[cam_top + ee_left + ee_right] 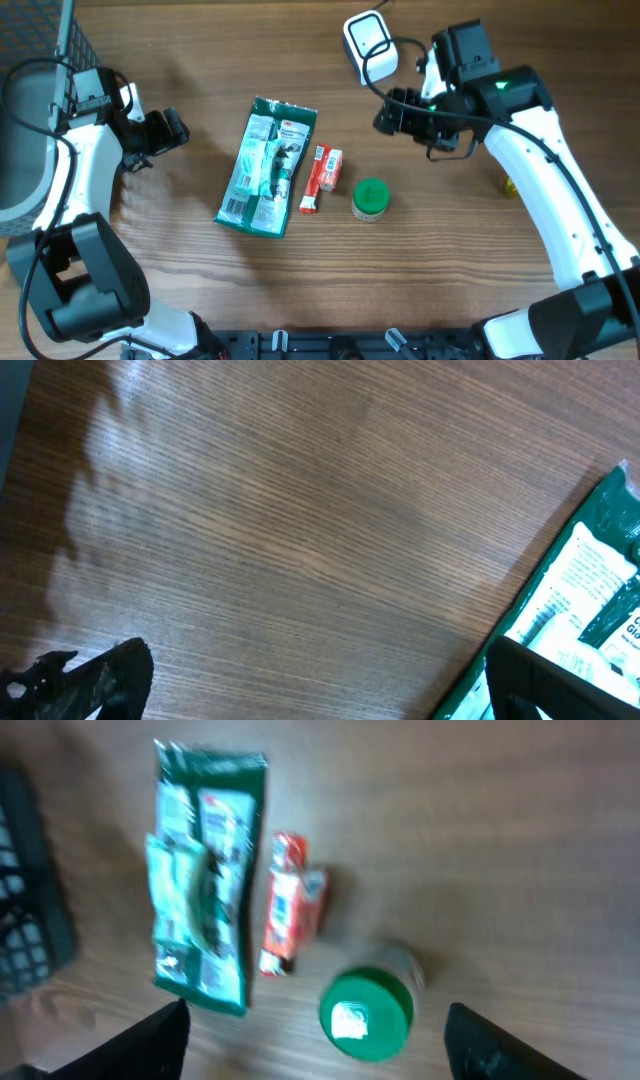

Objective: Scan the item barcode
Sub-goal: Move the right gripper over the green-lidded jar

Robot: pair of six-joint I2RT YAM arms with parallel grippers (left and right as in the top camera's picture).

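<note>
The left claw [168, 131] and right claw [390, 114] gape empty as the round green-lidded jar [371, 199] stands on the wooden counter [200, 290] beside a red-and-white carton [322, 178]; a centred grip should leave its barcode showing.

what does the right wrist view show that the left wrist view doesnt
Only the right wrist view: the red pack, the jar with its green lid, a dark basket at the left edge, and the right fingers, wide apart. Only the left wrist view: the left fingers, also wide apart. Both: the green packet and the table; the right wrist view shows the whole packet, the left only a corner.
</note>
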